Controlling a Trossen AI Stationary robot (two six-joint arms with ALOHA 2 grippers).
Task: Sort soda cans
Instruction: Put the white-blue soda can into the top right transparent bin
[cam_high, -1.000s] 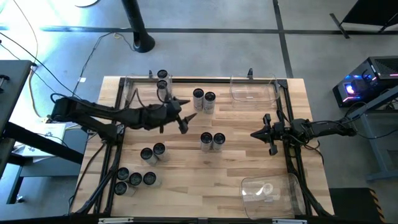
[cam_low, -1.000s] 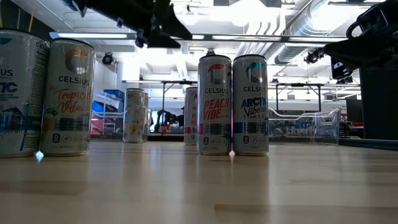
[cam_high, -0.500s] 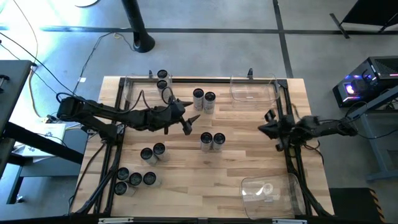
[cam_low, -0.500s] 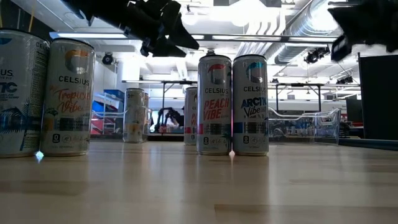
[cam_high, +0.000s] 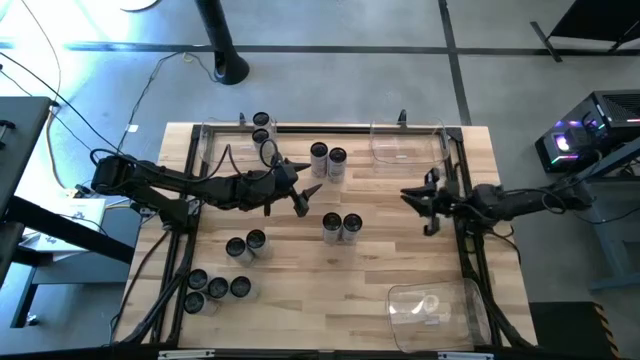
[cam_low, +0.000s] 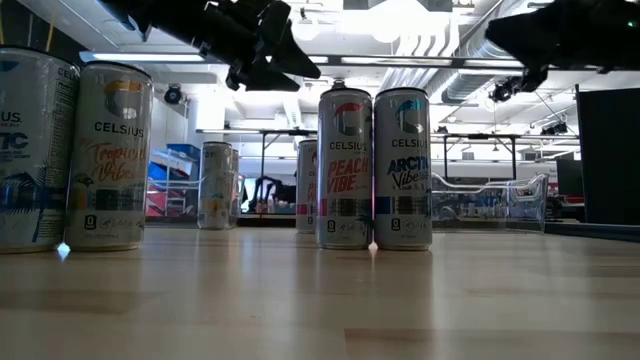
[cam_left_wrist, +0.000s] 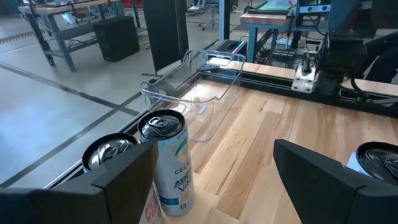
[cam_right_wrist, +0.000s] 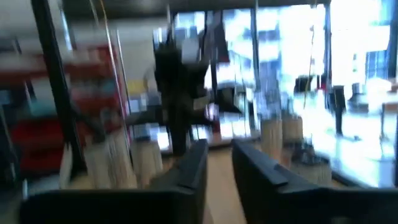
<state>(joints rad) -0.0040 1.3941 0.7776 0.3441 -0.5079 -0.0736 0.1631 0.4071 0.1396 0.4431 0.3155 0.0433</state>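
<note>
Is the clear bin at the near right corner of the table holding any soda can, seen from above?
No, the clear bin shows only its own plastic; the soda cans stand outside it.

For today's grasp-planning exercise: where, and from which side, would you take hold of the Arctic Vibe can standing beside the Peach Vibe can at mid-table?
Grip the Arctic Vibe can across its straight upper wall, coming down from above. It stands upright, touching the Peach Vibe can, so probably set the jaws on the two faces clear of that neighbour. The open left gripper hovers nearest.
</note>
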